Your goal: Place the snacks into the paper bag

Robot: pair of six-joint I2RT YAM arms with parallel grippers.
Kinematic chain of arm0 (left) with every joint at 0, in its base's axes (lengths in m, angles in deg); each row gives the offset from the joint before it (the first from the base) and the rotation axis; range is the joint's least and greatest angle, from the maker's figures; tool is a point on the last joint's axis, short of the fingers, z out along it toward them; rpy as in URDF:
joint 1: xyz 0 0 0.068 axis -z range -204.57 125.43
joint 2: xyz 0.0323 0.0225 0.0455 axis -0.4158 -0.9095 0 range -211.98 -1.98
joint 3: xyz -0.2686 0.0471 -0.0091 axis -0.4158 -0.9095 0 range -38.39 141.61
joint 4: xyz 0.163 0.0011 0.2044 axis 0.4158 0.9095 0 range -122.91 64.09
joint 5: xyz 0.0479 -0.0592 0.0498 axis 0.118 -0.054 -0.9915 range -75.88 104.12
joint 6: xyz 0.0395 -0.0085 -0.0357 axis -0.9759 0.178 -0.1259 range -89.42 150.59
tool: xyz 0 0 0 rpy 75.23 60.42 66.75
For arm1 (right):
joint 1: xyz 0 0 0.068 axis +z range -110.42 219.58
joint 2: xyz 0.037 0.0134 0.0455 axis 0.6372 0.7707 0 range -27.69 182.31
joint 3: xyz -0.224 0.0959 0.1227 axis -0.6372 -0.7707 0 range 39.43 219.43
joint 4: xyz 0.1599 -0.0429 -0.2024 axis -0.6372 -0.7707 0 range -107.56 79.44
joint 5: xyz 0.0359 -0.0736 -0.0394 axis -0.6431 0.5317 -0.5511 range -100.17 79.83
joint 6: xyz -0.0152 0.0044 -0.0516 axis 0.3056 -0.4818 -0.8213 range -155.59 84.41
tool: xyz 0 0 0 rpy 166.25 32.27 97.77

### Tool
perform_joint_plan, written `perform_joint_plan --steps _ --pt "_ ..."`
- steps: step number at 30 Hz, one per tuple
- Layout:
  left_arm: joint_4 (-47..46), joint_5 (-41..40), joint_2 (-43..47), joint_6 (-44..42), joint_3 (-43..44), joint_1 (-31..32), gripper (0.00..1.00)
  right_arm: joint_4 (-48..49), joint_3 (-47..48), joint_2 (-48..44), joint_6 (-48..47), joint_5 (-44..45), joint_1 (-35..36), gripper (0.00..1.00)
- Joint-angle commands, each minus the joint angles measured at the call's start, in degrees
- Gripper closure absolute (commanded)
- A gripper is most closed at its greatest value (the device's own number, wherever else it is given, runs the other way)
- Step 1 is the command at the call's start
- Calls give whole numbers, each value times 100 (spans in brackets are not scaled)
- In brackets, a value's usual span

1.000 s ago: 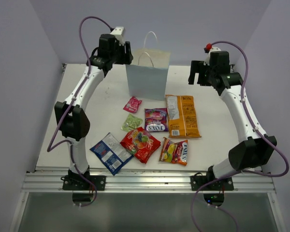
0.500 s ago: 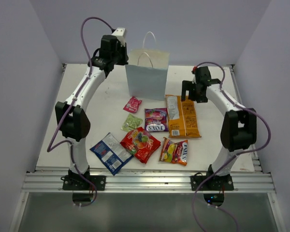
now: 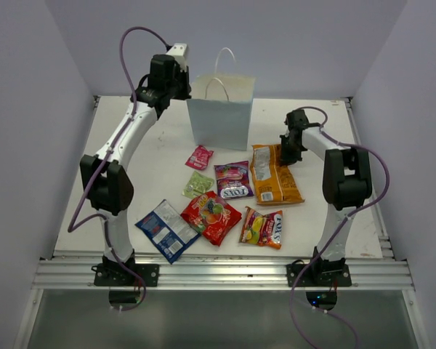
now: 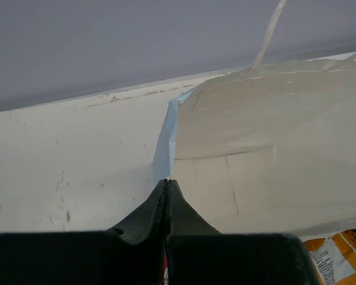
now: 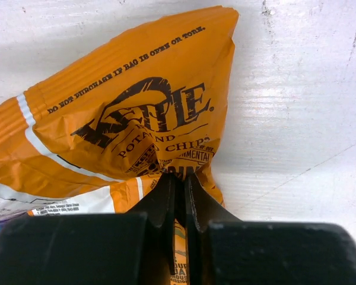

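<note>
The white paper bag (image 3: 219, 123) (image 4: 273, 136) stands upright at the back of the table, mouth open. My left gripper (image 3: 183, 91) (image 4: 167, 181) is shut on the bag's upper left edge. The orange chip bag (image 3: 275, 178) (image 5: 124, 107) lies to the right of centre. My right gripper (image 3: 285, 154) (image 5: 180, 177) is low over its far end, shut on a pinched fold of it. Flat on the table lie the purple (image 3: 233, 180), red (image 3: 211, 217), yellow-red (image 3: 262, 227) and blue-white (image 3: 166, 230) packets. The green (image 3: 198, 184) and pink (image 3: 199, 157) sachets lie there too.
The white table (image 3: 145, 153) is walled on the left, back and right. A metal rail (image 3: 218, 275) runs along its near edge, where both arm bases are bolted. Bare tabletop shows on the left and at the far right.
My right arm swung down from the back right to the chip bag and shut on it, crumpling its far end. My left gripper closed on the paper bag's edge; the bag shifted slightly left.
</note>
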Motion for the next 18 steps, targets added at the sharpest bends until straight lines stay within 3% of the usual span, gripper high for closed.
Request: perform_joint_plan --steps 1,6,9,15,18 --pt "100 -50 244 -105 -128 21 100 -9 18 210 31 18 7 100" --pt "100 -59 297 -105 -145 21 100 -491 439 -482 -118 659 7 100" --pt "100 -86 341 -96 -154 21 100 -869 1211 -966 -189 976 16 100" --pt "47 -33 472 35 -285 21 100 -1538 3741 -969 -49 1021 51 100" --pt "-32 -24 586 106 -452 48 100 -1582 5565 -609 91 1073 217 100"
